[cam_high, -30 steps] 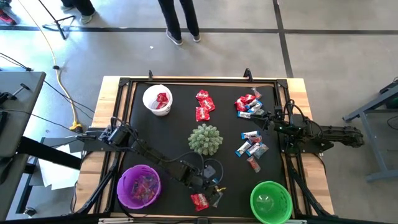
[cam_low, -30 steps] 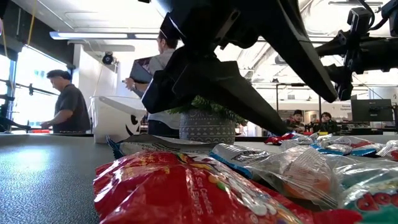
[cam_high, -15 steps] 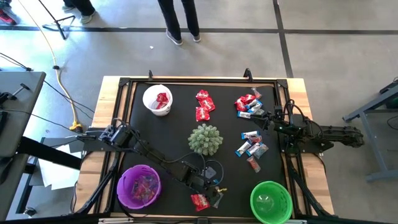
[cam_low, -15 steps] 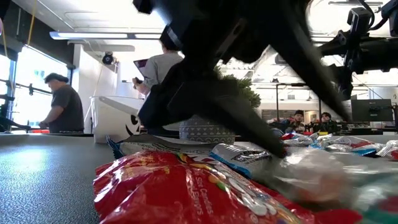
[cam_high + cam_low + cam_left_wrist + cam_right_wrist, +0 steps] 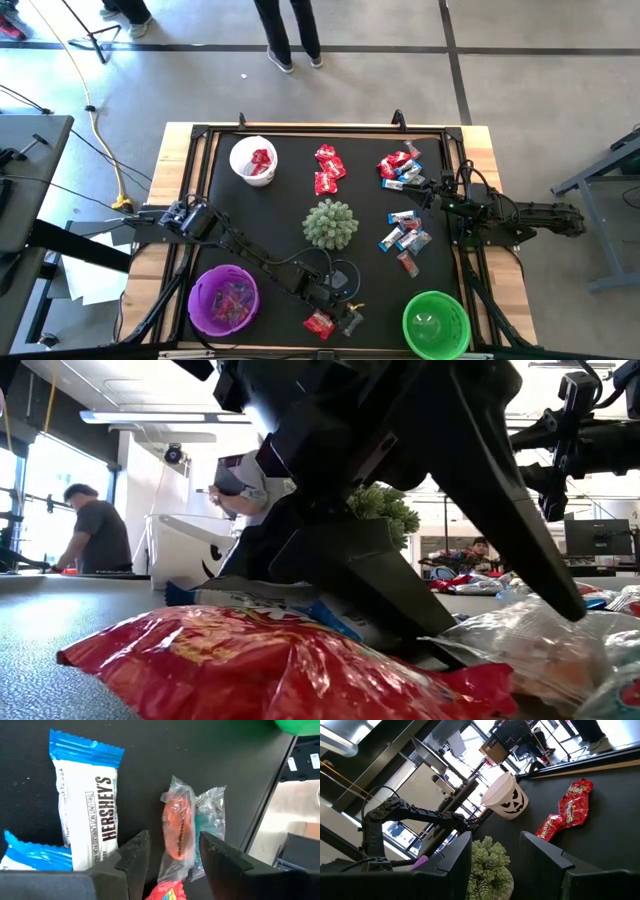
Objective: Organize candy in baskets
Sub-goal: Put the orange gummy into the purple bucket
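The black-topped table (image 5: pixel 290 200) carries scattered candy (image 5: pixel 405 238), three baskets (image 5: pixel 253 160) and a potted green succulent (image 5: pixel 330 224).

Potted pale-green succulent (image 5: pixel 330 224) sits mid-mat, straight ahead of my right fingers (image 5: pixel 451 862), showing between them in the right wrist view. It's well apart from my left fingers (image 5: pixel 135 857), farther out on the table. Black mat (image 5: pixel 200 750) lies right under my left fingers and runs ahead of them. Wooden table rim (image 5: pixel 180 150) frames the mat, outside both finger pairs. Off the table, far beyond my fingers: a person's legs (image 5: pixel 288 35) on the grey floor, a yellow cable (image 5: pixel 100 130) trailing on the left arm's side, and a grey side bench (image 5: pixel 30 160) next to it. Low view: a person in a dark top (image 5: pixel 98 532) stands in the bkgd.
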